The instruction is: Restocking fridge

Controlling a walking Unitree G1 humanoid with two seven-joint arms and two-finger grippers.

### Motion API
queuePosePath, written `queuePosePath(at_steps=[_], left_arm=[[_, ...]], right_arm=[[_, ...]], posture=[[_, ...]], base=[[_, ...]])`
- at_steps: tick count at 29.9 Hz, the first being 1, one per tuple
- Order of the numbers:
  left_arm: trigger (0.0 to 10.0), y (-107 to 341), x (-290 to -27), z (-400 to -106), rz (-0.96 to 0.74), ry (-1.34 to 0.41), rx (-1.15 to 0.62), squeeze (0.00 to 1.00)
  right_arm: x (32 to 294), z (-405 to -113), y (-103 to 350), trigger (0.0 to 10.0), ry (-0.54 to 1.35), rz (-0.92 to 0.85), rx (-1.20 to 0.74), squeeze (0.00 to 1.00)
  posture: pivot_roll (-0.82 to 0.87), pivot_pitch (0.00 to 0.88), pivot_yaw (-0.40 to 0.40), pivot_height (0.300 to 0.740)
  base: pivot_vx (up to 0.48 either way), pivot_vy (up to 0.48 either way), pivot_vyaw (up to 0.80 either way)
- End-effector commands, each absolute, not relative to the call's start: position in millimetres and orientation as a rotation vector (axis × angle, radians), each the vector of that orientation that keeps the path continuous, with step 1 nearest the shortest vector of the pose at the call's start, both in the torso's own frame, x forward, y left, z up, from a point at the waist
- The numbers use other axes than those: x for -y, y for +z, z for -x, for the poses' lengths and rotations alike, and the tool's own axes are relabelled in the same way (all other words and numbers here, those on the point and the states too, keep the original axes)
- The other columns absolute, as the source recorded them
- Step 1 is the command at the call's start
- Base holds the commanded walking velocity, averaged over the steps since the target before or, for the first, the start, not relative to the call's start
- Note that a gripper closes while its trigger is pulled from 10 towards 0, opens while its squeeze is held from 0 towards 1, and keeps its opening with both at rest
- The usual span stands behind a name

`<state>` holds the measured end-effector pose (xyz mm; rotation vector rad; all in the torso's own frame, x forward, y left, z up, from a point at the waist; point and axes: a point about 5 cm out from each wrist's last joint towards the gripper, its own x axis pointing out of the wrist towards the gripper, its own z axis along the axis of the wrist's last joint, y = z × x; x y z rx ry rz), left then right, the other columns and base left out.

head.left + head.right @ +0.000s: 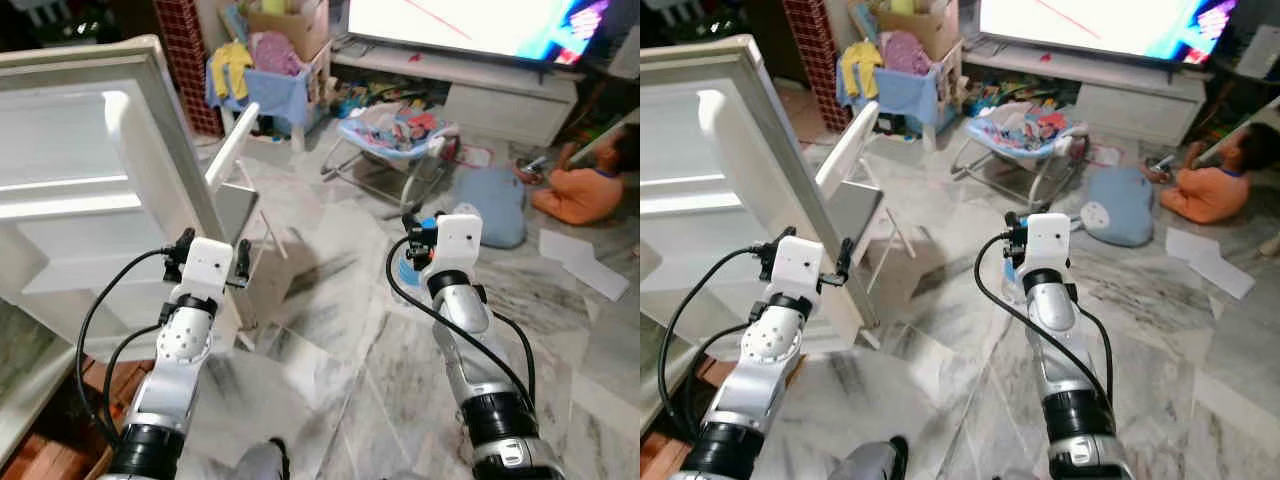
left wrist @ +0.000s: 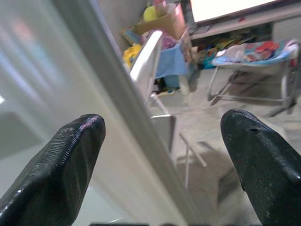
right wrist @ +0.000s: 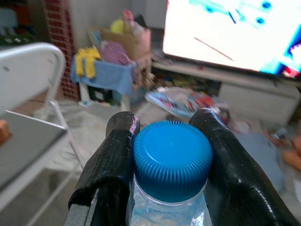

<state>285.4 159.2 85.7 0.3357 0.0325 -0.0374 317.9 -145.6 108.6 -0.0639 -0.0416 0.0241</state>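
Marble floor spreads through a cluttered living room, with a lit television on a low white stand at the far right and a person in orange sitting on the floor near it. On the left the fridge door stands open, its white shelves looking bare.

Progress, as I judge it: the door is open and one item is in hand, but nothing has yet gone onto a shelf. The right gripper pinches a water bottle just under its blue cap, fingers pressed against both sides, held out over the floor well to the right of the fridge. The left gripper hangs with its fingers spread wide and empty, just beside the door's edge. What remains is carrying the bottle across to the left and setting it inside.

Counted: one bottle, one open fridge door, two grippers, one white folding chair behind the door, one baby bouncer, one blue cushion and one television.
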Motion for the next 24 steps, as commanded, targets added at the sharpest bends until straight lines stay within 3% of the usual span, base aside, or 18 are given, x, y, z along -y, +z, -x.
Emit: queuePosePath(at_steps=[1, 18, 24], left_arm=[[10.0, 85, -161, -284, -0.335, -0.036, -0.041, 0.00], [10.0, 84, -144, -279, -0.304, -0.166, -0.038, 0.00], [10.0, 81, -143, -274, -0.294, -0.189, -0.059, 0.00]], right_arm=[[139, -323, 120, 10.0, 0.057, 0.068, 0.107, 0.00], [135, -329, 116, 10.0, 0.072, 0.048, 0.093, 0.00], [146, -330, 110, 10.0, 0.015, 0.117, 0.072, 0.00]], posture=[[0.11, 0.000, -0.037, 0.740], [0.13, 0.000, -0.053, 0.740], [0.14, 0.000, -0.058, 0.740]], base=[[0.000, 0.480, 0.00], [0.000, 0.480, 0.00], [0.000, 0.480, 0.00]])
